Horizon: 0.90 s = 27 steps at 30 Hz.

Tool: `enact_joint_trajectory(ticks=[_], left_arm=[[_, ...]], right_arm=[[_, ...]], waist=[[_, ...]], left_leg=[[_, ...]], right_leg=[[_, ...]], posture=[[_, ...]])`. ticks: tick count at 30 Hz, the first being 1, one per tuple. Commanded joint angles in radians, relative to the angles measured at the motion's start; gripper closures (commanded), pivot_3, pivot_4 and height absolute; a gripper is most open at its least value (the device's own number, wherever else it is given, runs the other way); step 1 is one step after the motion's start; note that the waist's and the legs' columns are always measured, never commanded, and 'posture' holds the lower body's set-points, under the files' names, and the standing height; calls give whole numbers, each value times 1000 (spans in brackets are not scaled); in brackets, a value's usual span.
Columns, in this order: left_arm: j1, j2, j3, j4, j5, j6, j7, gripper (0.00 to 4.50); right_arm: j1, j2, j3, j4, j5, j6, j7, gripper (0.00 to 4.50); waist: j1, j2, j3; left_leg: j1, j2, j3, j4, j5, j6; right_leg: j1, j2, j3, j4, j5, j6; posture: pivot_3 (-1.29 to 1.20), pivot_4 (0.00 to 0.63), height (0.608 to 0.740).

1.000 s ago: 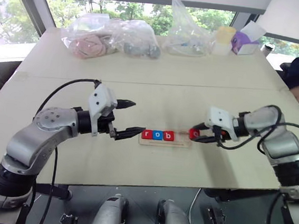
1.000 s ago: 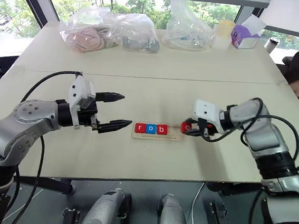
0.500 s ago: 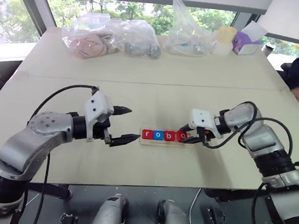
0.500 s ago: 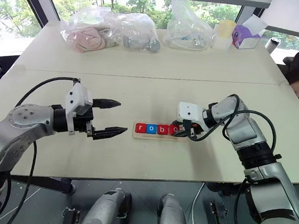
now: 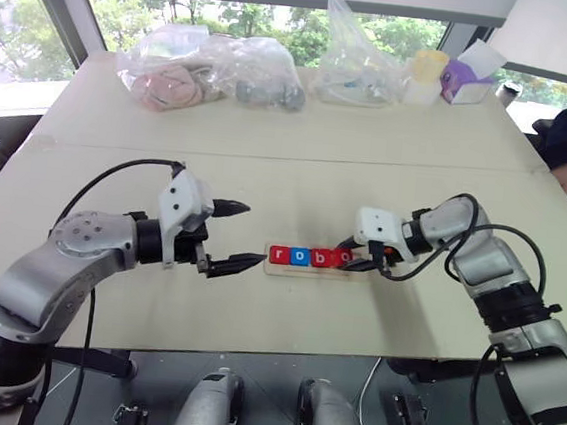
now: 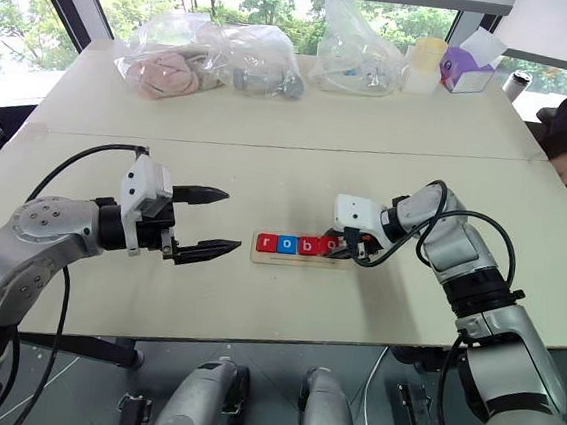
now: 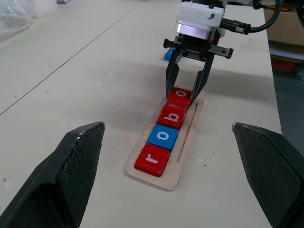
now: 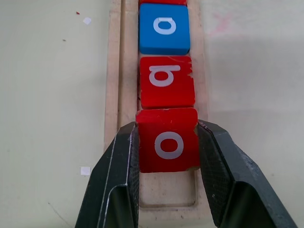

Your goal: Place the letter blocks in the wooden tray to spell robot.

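**A:** Start with the big picture. Where did everything lie?

**B:** On the table (image 5: 285, 303) the wooden tray (image 5: 310, 271) lay with its long axis running left to right, about midway between my two arms. It held a row of letter blocks (image 5: 299, 256) reading r, o, b from its left end, letters upright as I looked at them from the near side.

**A:** And the arms?

**B:** My right gripper (image 5: 344, 262) was right at the tray, reaching in from the right and angled down. Its fingers (image 8: 221, 161) were clamped on the two opposite edges of a red o block (image 8: 167, 139). My left gripper (image 5: 239, 236) hung off the tray's left end, near but not touching, with its fingers spread wide and nothing between them.

**A:** So where was that o block relative to the row?

**B:** In the fourth slot, just to the right of the red b block (image 8: 166, 81), its edge touching or nearly touching it. In the right wrist view the block looked square with the tray's channel, its sides parallel to the rim. I couldn't tell whether it was fully seated.

**A:** What did the next move hinge on?

**B:** I judged it was letting go without dragging the block along the tray's length. After that, one slot was left at the right end. A blue block (image 7: 167, 55) lay on the table beyond the tray's right end, so my right arm was plainly the nearer one for it.
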<state>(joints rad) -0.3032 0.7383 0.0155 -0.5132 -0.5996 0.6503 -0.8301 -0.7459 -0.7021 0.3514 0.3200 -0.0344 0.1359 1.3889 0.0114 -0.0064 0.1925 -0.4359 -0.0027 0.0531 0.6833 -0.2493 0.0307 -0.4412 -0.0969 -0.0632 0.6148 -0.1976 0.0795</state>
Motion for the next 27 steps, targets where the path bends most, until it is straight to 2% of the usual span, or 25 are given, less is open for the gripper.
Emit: enact_joint_trajectory(ticks=[1,5,6,11,14,22,27], left_arm=[[-8,3,12,-24,-4,-4,2,0],[-11,2,12,-22,-4,-5,6,0],[-11,2,12,-22,-4,-5,6,0],[-12,1,10,-20,-4,-6,6,0],[-15,-2,8,-19,-4,-6,6,0],[-17,-8,-1,-11,3,-15,1,0],[-30,-13,-7,-3,4,-14,-1,0]], right_arm=[[-16,9,-13,-12,6,-4,-2,2304],[-12,15,-18,-38,20,25,5,222],[-11,16,-24,-51,29,37,8,37],[-43,28,-76,-61,70,100,-27,37],[-52,13,-95,-24,55,78,-69,37],[9,-77,-129,41,12,-7,-143,37],[53,-65,-131,26,14,-20,-172,37]], waist=[[0,0,0],[0,0,0],[0,0,0],[0,0,0],[1,0,0],[1,0,0],[-4,0,0]], left_leg=[[0,0,0,0,0,0],[0,0,0,0,0,0],[0,0,0,0,0,0],[0,0,0,0,0,0],[0,0,0,0,0,0],[0,0,0,0,0,0],[0,0,0,0,0,0]], right_leg=[[0,0,0,0,0,0],[0,0,0,0,0,0],[0,0,0,0,0,0],[0,0,0,0,0,0],[0,0,0,0,0,0],[0,0,0,0,0,0],[0,0,0,1,0,0]], posture=[[0,150,725],[0,150,725],[0,150,725],[0,150,725],[0,150,725],[0,150,725],[0,150,725]])
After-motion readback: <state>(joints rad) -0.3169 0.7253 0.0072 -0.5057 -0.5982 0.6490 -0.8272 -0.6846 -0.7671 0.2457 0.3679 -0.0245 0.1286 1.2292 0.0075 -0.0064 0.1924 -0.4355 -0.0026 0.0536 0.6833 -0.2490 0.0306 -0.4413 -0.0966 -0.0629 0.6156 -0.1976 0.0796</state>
